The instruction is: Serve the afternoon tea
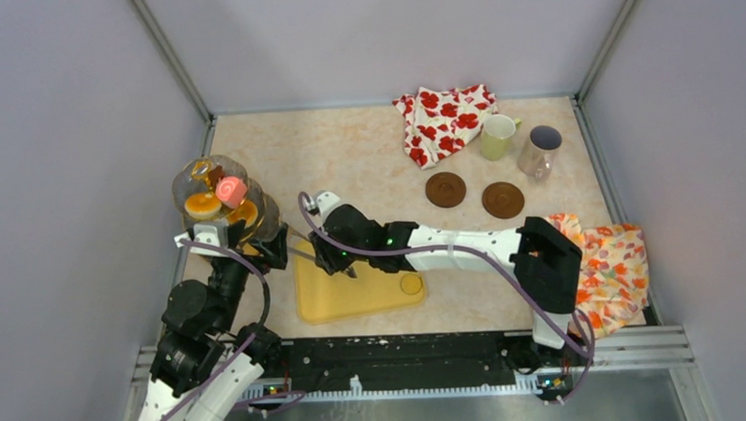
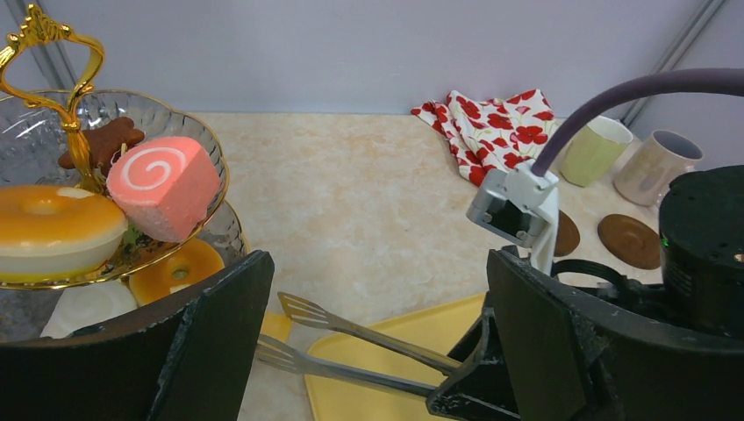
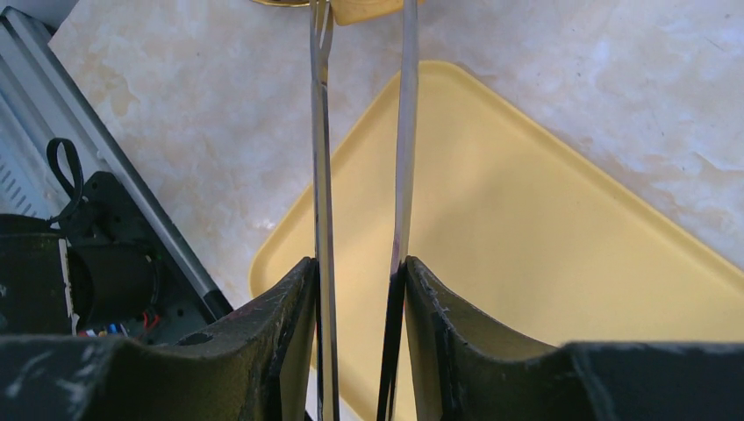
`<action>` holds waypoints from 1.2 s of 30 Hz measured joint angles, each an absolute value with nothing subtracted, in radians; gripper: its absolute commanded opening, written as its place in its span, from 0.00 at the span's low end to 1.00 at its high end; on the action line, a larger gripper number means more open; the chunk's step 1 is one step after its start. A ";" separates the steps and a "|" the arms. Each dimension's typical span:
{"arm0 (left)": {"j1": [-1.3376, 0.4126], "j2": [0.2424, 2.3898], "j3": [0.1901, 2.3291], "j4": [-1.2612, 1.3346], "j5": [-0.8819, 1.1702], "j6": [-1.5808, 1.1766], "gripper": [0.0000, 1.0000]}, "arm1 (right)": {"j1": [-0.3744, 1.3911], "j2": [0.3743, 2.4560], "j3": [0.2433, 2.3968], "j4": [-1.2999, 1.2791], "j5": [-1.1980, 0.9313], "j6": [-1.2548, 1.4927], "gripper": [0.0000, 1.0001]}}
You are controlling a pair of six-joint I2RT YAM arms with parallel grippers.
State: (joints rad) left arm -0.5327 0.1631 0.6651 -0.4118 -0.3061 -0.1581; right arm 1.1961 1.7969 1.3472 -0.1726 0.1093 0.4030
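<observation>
Now my right pincer (image 3: pixel 360 272) is squeezing the tongs (image 3: pixel 320 132), pointing them left at the glass stand (image 2: pixel 171 112), where the pink swirl roll (image 2: pixel 165 186) is sitting above their tips

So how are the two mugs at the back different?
The pale-yellow mug is yellowish-green with a light inside. The greyish mug is pale grey-beige and looks dark inside. The pale-yellow mug sits right beside the red-flowered cloth, while the greyish mug stands farther right, nearer the wall. Both stand upright, open end up, just behind the brown coasters.
</observation>
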 measured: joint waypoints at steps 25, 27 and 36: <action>-0.533 0.163 0.665 -0.411 -0.305 -0.158 0.99 | 1.196 2.046 1.594 -0.175 0.120 0.366 0.42; -0.533 0.163 0.665 -0.412 -0.305 -0.158 0.99 | 1.196 2.046 1.596 -0.181 0.129 0.360 0.42; -0.533 0.163 0.665 -0.412 -0.305 -0.158 0.99 | 1.196 2.045 1.605 -0.190 0.154 0.347 0.45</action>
State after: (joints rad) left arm -0.5327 0.1631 0.6651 -0.4118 -0.3050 -0.1577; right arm 1.1961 2.0453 1.6054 -0.1902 0.1535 0.3470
